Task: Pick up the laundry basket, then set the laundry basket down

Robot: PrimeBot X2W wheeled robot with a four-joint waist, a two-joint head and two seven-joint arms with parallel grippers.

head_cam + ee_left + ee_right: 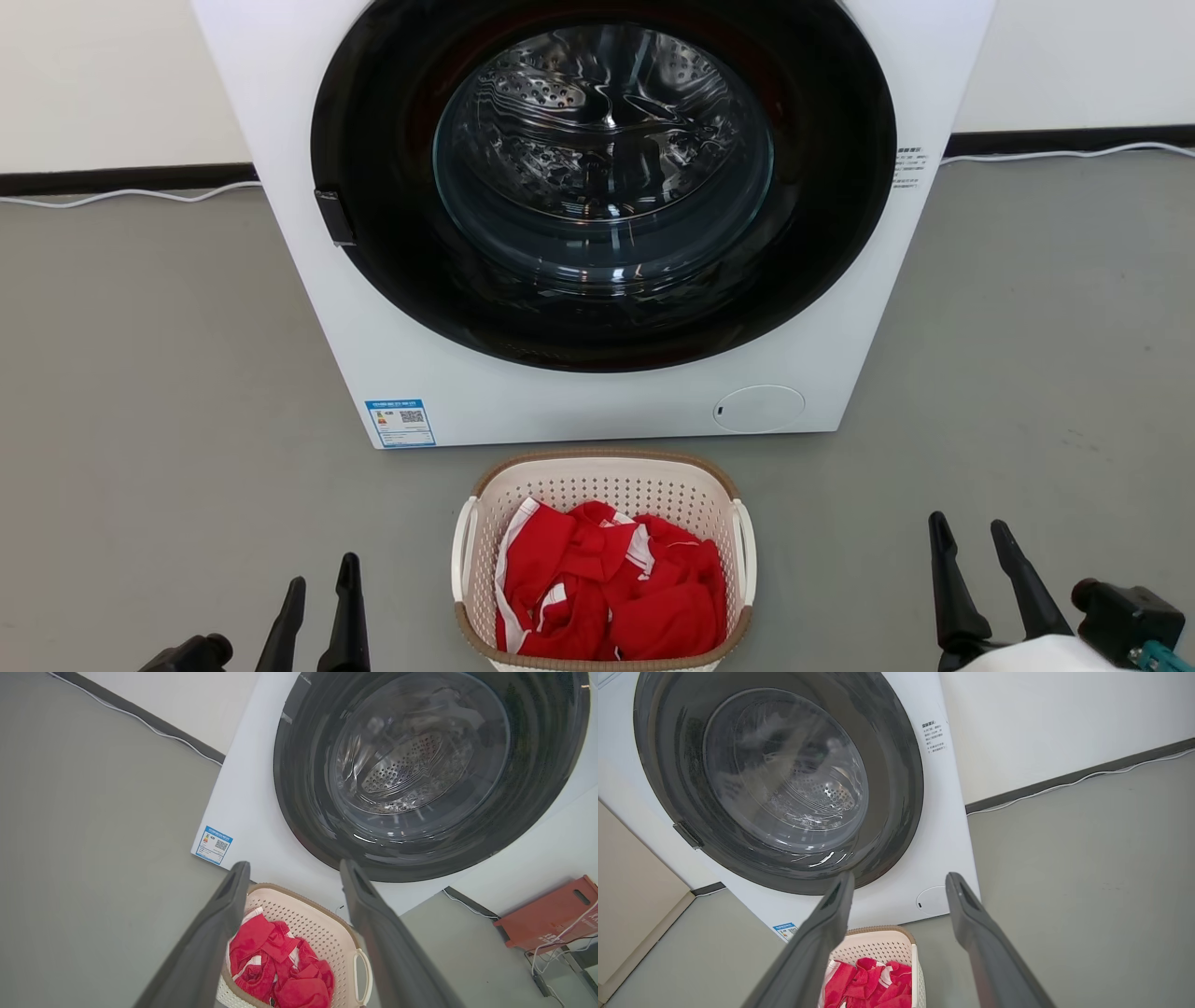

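The laundry basket [607,476] rests on the grey floor just in front of the washing machine, cream-white and perforated with a brown rim and white side handles. Red and white clothes [607,593] fill it. My left gripper [322,569] hangs open at the lower left, well to the left of the basket, with nothing between its fingers. My right gripper [971,527] stands open at the lower right, off to the basket's right. In the left wrist view the basket [322,926] lies beyond the open left gripper [292,870]. The right wrist view has the basket [882,947] low down, under the open right gripper [901,879].
A white front-loading washing machine [597,187] with a shut dark round door stands right behind the basket. A white cable [121,194] runs along the dark skirting at the wall. An orange crate [551,912] with cables sits to the machine's right. Bare grey floor lies on both sides.
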